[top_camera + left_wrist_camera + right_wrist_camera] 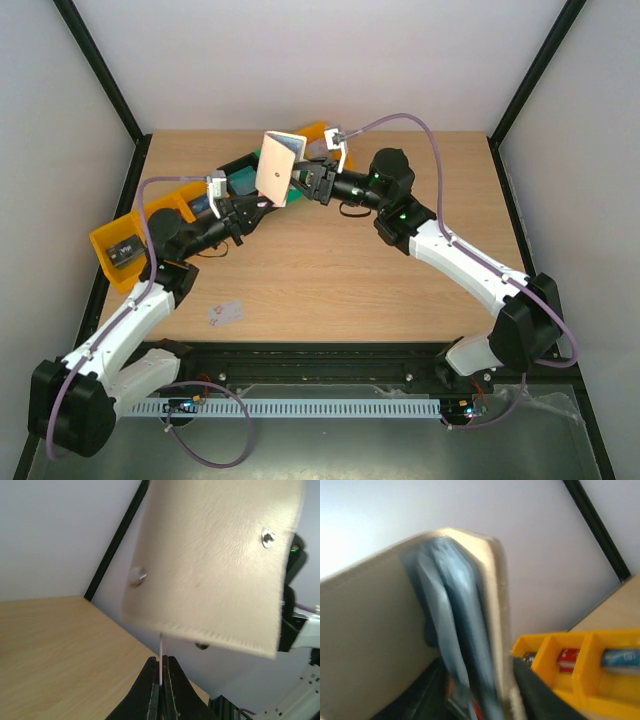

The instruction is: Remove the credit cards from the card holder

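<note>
While the wooden table (400, 290) lies below, the beige card holder (277, 168) is held upright in the air above its far side, gripped between the fingers of the right gripper (303, 182). Beneath it, the left gripper (161, 662) is clenched on the thin edge of a credit card (161, 647) that protrudes from the holder's lower edge. The extraction of this card is judged to be the step in hand. A straight pull along the card's plane is called for next, with the holder kept steady. One whitish card (225, 313) is seen lying on the table near its front edge.
</note>
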Motion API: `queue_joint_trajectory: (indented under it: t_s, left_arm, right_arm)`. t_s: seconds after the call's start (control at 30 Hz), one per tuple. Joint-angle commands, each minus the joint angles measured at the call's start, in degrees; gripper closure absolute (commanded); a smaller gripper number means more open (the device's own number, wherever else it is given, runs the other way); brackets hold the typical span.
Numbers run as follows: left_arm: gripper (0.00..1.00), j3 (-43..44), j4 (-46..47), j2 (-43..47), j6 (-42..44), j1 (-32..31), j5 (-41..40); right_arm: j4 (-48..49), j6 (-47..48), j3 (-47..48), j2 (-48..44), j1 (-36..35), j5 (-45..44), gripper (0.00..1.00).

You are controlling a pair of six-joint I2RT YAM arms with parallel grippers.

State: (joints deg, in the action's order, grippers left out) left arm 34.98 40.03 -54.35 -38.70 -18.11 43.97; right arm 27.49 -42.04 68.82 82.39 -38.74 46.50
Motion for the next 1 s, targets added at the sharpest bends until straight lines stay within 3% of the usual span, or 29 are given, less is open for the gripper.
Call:
queue_joint_trajectory:
  t_s: [0.0,0.13,0.4,0.53,0.63,0.8,0.97]
  left_arm:
    - [0.98,-0.14,-5.78,-4.19,-2.19,-0.42,-4.02]
    - [0.98,-0.64,-10.85,-11.39,3.74,-4.15,-3.22]
    - [0.98,0.41,-7.94,-37.99,10.81,-8.83,-0.04]
    - [0.98,5.77,-12.29,-46.42,15.45,-11.19,2.31]
    - [0.98,7.15,-12.44,-49.76,15.89,-12.03,2.02]
    - [0.98,7.78,-11.69,-51.3,17.14,-12.3,2.01]
    - [0.98,7.3,-12.99,-47.63,27.27,-12.64,4.91]
  right_arm:
    - [-10.84,3.93,-1.87,-1.7,1.65,-6.8,0.59]
    - [-18.84,4.22,-7.68,-3.81,5.94,-13.28,0.48]
    - [-25.31,7.13,-22.81,-4.62,9.99,-20.35,0.47]
    - [-26.17,10.55,-24.29,-3.04,11.04,-16.44,0.43]
    - [-27.38,11.65,-22.44,0.38,11.09,-10.57,0.36]
    - [-32.98,13.56,-18.68,6.83,12.54,-15.33,0.22]
    - [-36.11,17.15,-14.5,10.72,18.05,-12.04,0.07]
